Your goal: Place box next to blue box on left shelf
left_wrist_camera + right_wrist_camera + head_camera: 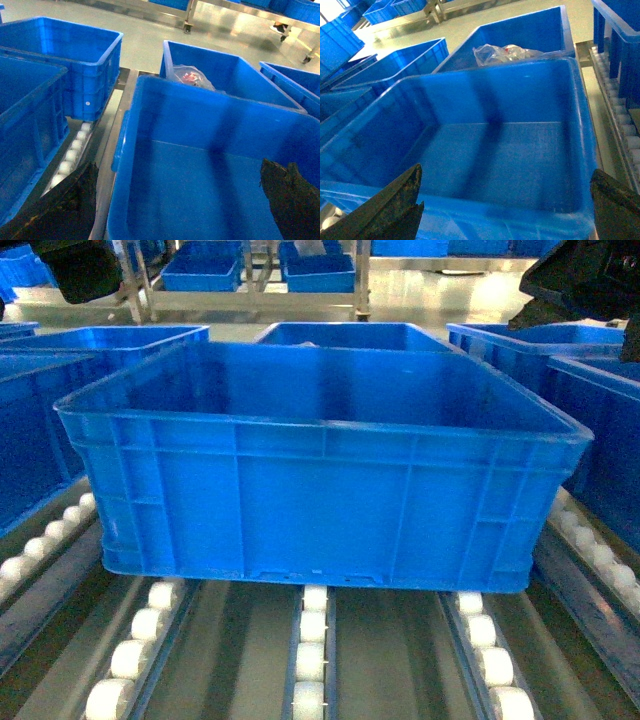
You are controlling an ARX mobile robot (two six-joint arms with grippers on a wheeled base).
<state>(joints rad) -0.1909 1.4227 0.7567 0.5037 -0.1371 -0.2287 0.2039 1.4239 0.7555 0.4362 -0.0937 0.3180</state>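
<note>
Both grippers, left (175,200) and right (505,205), stand released, their dark fingers wide apart above the box (320,470), grasping nothing. This large blue crate rests on the white rollers of the middle shelf (312,660). Just behind it sits another blue crate (235,75) holding a clear plastic bag (192,78). More blue crates stand on both sides.

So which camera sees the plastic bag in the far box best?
The right wrist view: the plastic bag lies unblocked inside the far box. The left wrist view shows it smaller, partly behind the near box rim. The head view hides it.
</note>
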